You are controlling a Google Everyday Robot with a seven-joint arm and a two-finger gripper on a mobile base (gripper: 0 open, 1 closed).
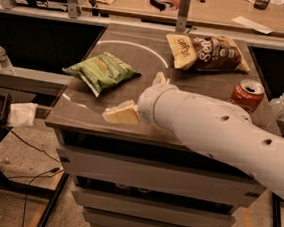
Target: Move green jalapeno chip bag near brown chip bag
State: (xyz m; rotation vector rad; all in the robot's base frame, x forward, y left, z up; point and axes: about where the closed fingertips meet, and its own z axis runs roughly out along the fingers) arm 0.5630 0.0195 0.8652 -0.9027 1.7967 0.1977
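Note:
The green jalapeno chip bag (103, 70) lies on the left part of the dark table top (138, 50). The brown chip bag (208, 52), dark brown with a cream end, lies flat at the back right. My gripper (139, 96) hovers over the table's front edge, right of and below the green bag and apart from it. One cream finger (122, 112) points left and the other fingertip (159, 78) shows above the wrist, so the gripper is open and empty. My white arm (215, 130) covers the front right of the table.
A red cola can (247, 93) stands at the table's right edge, below the brown bag. A water bottle (2, 57) stands on a ledge at the left. A wooden desk (217, 7) with clutter runs behind. Cables lie on the floor at the left.

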